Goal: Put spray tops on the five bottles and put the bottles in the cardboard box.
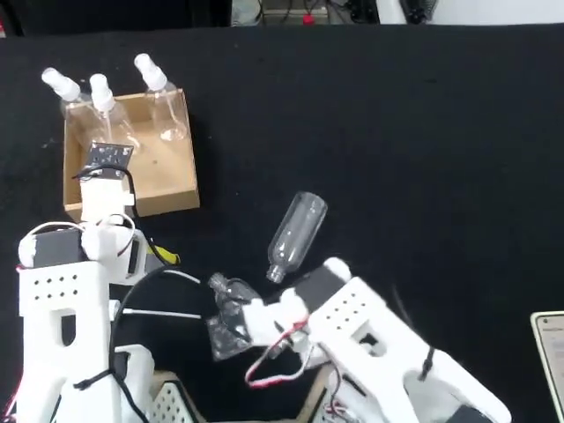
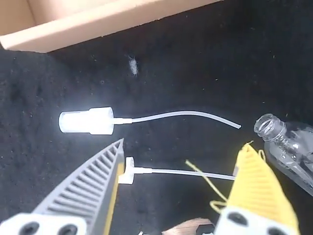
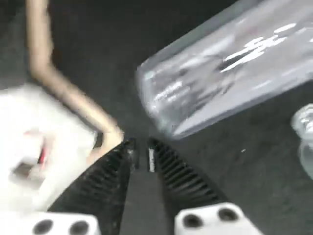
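Three bottles with spray tops (image 1: 101, 92) stand in the cardboard box (image 1: 167, 181). A topless clear bottle (image 1: 297, 231) lies on the black cloth. A second topless bottle (image 1: 231, 304) lies by my right gripper (image 1: 231, 330); its open neck (image 2: 268, 128) is in the left wrist view. Two loose spray tops lie with their tubes stretched out: one in full view and one partly hidden by my left gripper. My left gripper (image 2: 178, 169) hangs open just above the partly hidden top. The right gripper (image 3: 139, 154) is shut on nothing, close to the base of a lying bottle (image 3: 230, 63).
The box wall (image 2: 98, 24) runs just beyond the spray tops. The left arm's white body (image 1: 66, 300) stands beside the box, and its shape (image 3: 34, 142) is near the right gripper. A pale object (image 1: 551, 348) lies at the table's right edge.
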`<state>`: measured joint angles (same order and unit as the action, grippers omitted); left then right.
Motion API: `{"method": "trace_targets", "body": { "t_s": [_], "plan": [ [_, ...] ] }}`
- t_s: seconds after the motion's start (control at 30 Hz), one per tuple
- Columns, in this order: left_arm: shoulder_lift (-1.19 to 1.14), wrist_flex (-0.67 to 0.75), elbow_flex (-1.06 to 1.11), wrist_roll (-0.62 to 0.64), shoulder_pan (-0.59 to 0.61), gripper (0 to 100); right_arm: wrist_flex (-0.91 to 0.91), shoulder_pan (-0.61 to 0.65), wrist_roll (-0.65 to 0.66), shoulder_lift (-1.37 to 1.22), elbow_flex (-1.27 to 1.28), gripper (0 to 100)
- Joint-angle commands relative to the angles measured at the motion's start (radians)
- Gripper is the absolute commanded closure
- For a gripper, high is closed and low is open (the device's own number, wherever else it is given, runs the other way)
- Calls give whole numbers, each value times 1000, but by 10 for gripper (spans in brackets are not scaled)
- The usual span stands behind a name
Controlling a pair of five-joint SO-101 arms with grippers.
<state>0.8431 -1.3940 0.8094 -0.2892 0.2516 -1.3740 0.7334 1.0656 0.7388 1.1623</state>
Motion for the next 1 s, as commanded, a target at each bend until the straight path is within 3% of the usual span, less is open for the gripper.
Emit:
{"method": "trace_targets", "body": {
  "t_s": [0.0,0.23,0.4,0.53,0.73,0.83,0.97],
  "plan": [
    [3,12,-16,-6,10,658,140,44,-170,25,15,956],
    [3,11,-5,-6,10,658,371,46,-598,27,-8,956],
    [2,9,-4,9,2,658,483,46,-775,27,-5,956],
    [2,9,31,89,-24,658,470,37,-832,41,-56,956],
    [-6,18,64,215,-154,654,236,-9,-827,91,-200,955],
    [0,20,61,354,-202,652,173,-94,-825,119,-234,923],
    [-9,29,71,442,-285,652,163,-230,-825,156,-231,843]
  ]
}}
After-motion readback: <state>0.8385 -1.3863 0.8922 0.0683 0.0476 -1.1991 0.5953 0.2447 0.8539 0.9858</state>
